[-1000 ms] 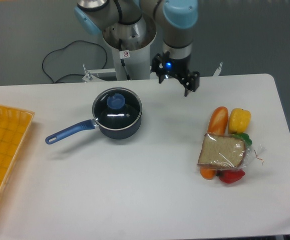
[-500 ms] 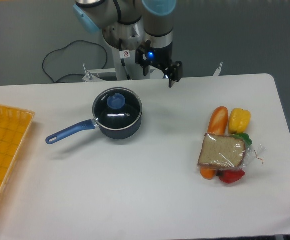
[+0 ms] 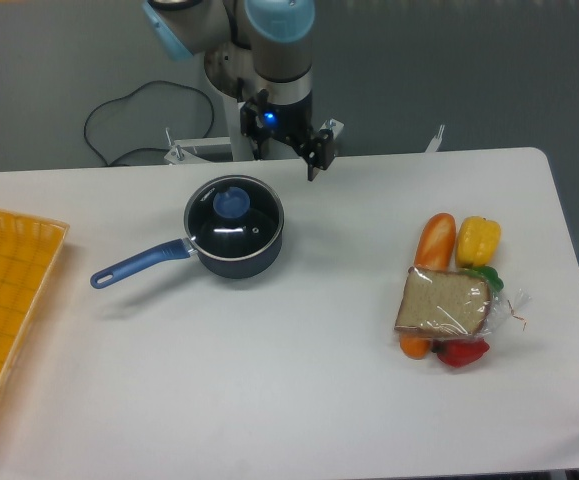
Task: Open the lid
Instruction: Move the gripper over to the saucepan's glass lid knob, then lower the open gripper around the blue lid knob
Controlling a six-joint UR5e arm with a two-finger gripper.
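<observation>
One camera view covers the scene. A dark blue saucepan (image 3: 235,245) stands on the white tabletop (image 3: 289,380), left of centre, its long blue handle (image 3: 137,265) pointing toward the lower left. The lid (image 3: 234,220), clear glass with a thin metal rim and a blue knob (image 3: 232,204) in its middle, sits flat on the saucepan and closes it; what lies inside cannot be made out through the glass. At the far left edge a yellow tray (image 3: 4,320) reaches partly out of view, and nothing in it can be told for sure. On the right side a clear plastic bag (image 3: 447,310) holds a slice of bread, with a small bread loaf, a yellow pepper (image 3: 478,240) and red and green pieces around it.

Compared with a second ago, the gripper (image 3: 291,152) has moved leftward along the far edge of the tabletop and now hangs above and just to the right of the saucepan, apart from the lid. Its fingers stand spread apart and hold nothing. Saucepan, lid and food lie where they lay before.

Behind the tabletop stands the arm's grey base (image 3: 254,75), a black cable (image 3: 119,125) loops on the floor, and the backdrop is plain grey.
</observation>
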